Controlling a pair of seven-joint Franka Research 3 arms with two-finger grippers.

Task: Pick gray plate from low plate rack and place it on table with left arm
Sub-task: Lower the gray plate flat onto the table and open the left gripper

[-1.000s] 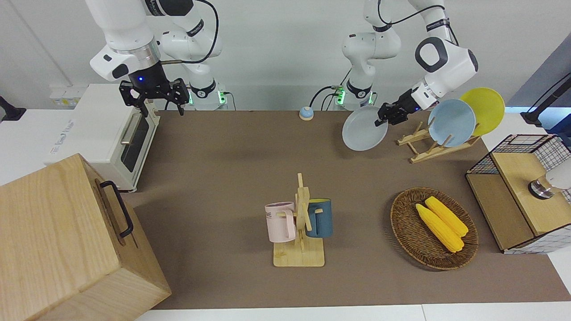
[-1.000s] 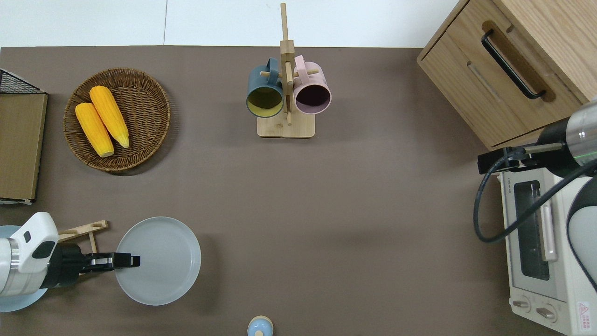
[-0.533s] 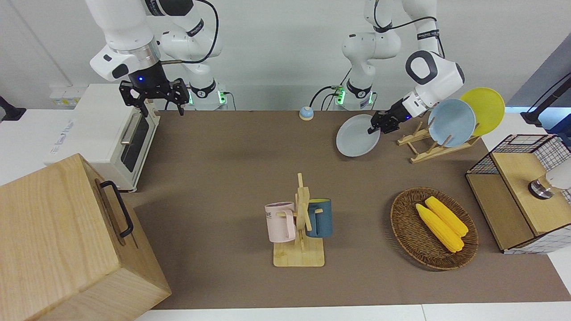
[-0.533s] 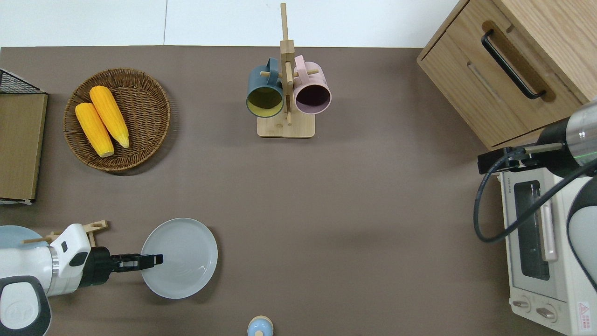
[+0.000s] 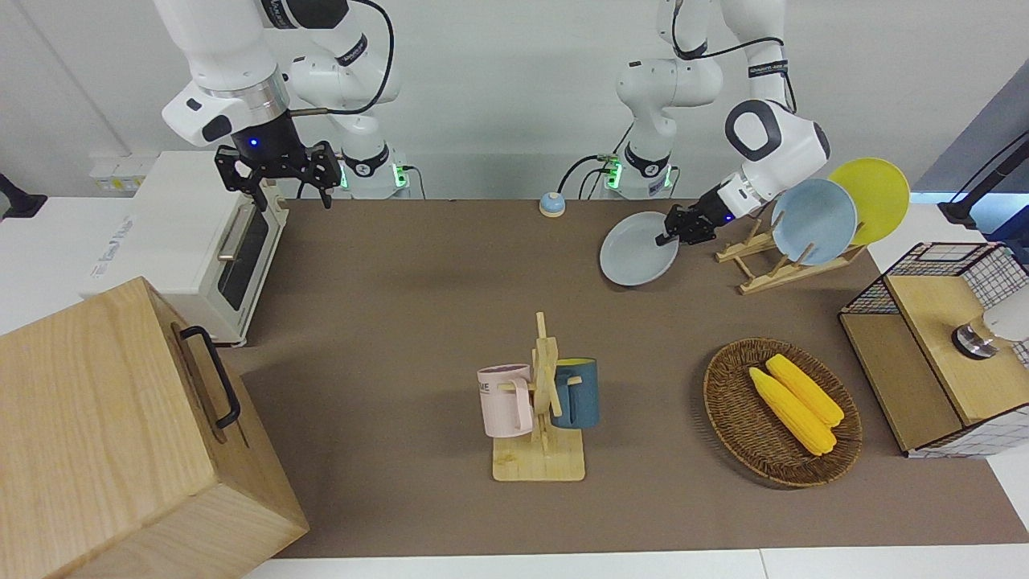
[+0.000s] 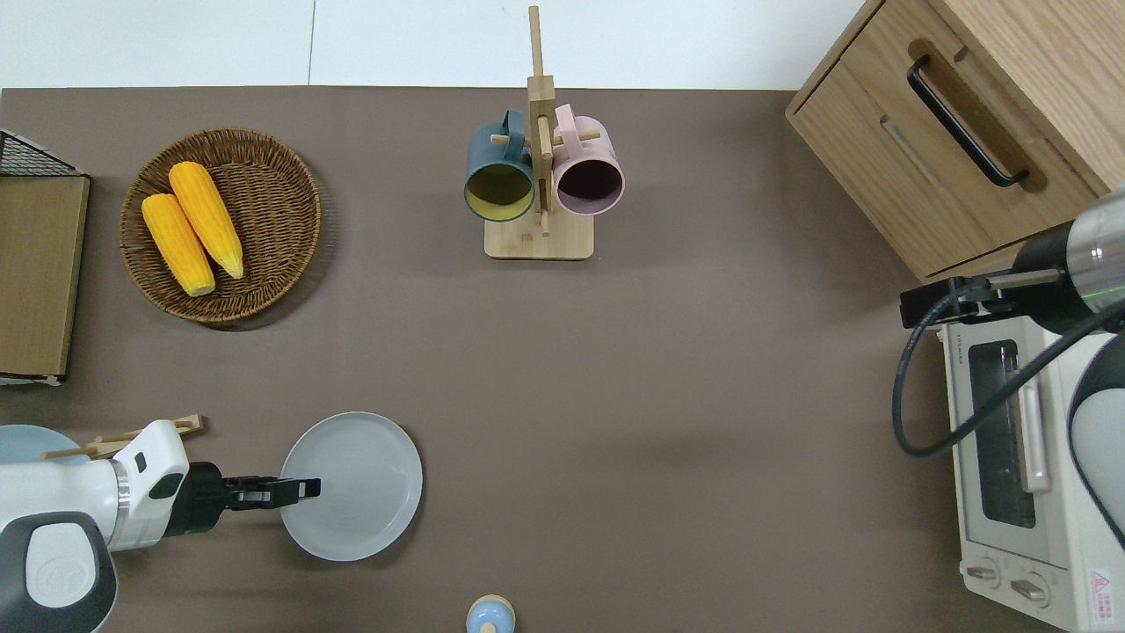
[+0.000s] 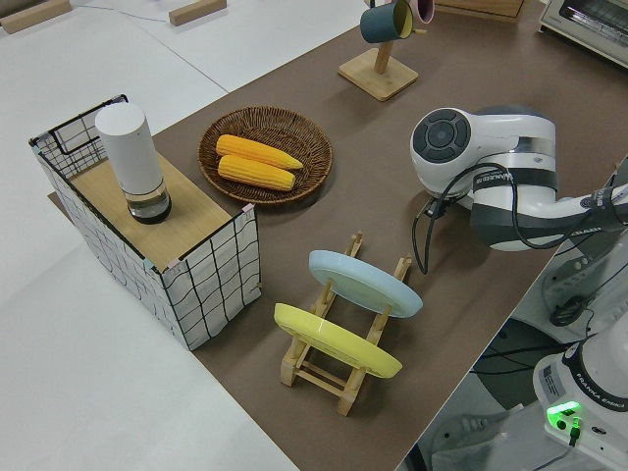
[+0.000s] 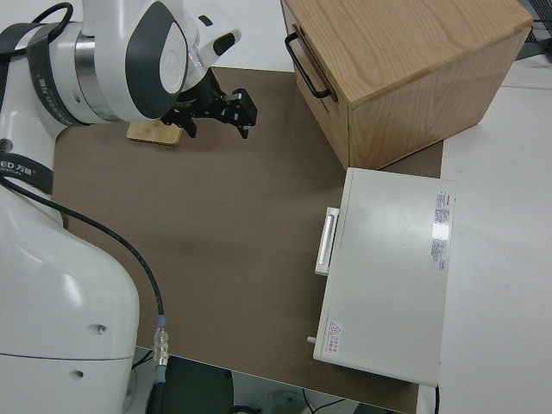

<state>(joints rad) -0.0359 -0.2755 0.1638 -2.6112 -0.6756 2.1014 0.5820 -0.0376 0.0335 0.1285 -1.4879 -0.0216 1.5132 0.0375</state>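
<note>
So the left gripper (image 5: 669, 235) is pinching the gray plate (image 6: 352, 486) by its rim, low over the table (image 6: 659, 396) beside the low plate rack (image 5: 760, 261). Best bet: level it, settle it flat, then let go. Right arm's parked.

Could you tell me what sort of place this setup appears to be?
Probably a robotics lab's mock kitchen: two arms at a table holding a toaster oven, a mug stand and a low plate rack.

The table (image 6: 668, 369) carries a basket (image 6: 290, 189), mug stand (image 6: 539, 242) and low plate rack (image 5: 764, 269).
</note>
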